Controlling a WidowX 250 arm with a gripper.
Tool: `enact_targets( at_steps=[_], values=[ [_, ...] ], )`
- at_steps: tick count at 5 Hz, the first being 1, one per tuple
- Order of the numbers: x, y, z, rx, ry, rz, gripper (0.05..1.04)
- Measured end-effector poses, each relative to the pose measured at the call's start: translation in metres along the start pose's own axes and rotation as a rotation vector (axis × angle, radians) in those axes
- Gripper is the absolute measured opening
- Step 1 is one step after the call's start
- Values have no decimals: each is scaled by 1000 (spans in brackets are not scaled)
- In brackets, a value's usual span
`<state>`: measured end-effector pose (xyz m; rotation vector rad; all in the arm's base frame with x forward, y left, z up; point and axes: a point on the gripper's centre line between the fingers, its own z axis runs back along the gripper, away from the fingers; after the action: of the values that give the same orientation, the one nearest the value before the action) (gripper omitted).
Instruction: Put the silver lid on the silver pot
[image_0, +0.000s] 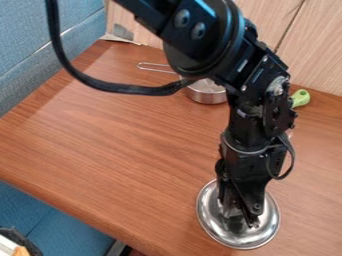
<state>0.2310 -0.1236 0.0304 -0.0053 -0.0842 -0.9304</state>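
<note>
A blue fabric panel (47, 40) stands along the left side, behind the table (113, 140), which has a reddish-brown wood grain. Lower down on the left, more blue fabric (40, 210) shows below the front edge of the table, and in the bottom corner there is a dark-rimmed object (20, 236) with something white and something orange in it, too cut off to name. A black cable (113, 88) hangs from the top edge, curves down to the right and runs up to the arm (247, 75). Beyond it, at the far left corner of the table, a greyish scrap (123, 33) sits against the pale wooden wall (320, 45)

Further right, near the back of the table, is the silver pot (206, 96). It stands upright, its wire handle (155, 66) pointing left, its upper part partly hidden by the arm and the cable. The arm comes in from the top edge and bends downward, passing in front of the pot's right side

The tool (242, 216) hangs from the arm towards the front edge of the table, right over the middle of the silver lid (210, 214). I cannot tell whether it is open, closed or gripping the lid, nor whether the lid touches the table. The lid is well apart from the pot, nearer the camera and to its right. Farthest right, beyond the arm near the back wall, a light green object (301, 97) shows, partly hidden by the arm
</note>
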Motion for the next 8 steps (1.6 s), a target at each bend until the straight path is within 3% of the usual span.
enact_targets(
  at_steps=[2, 4, 6, 8],
  values=[
    [-5, 3, 4, 2, 11, 10, 288],
    [-3, 11, 48, 68, -93, 29, 288],
    [10, 73, 78, 148, -158, 198, 288],
    [34, 144, 83, 177, -174, 342, 288]
  ],
)
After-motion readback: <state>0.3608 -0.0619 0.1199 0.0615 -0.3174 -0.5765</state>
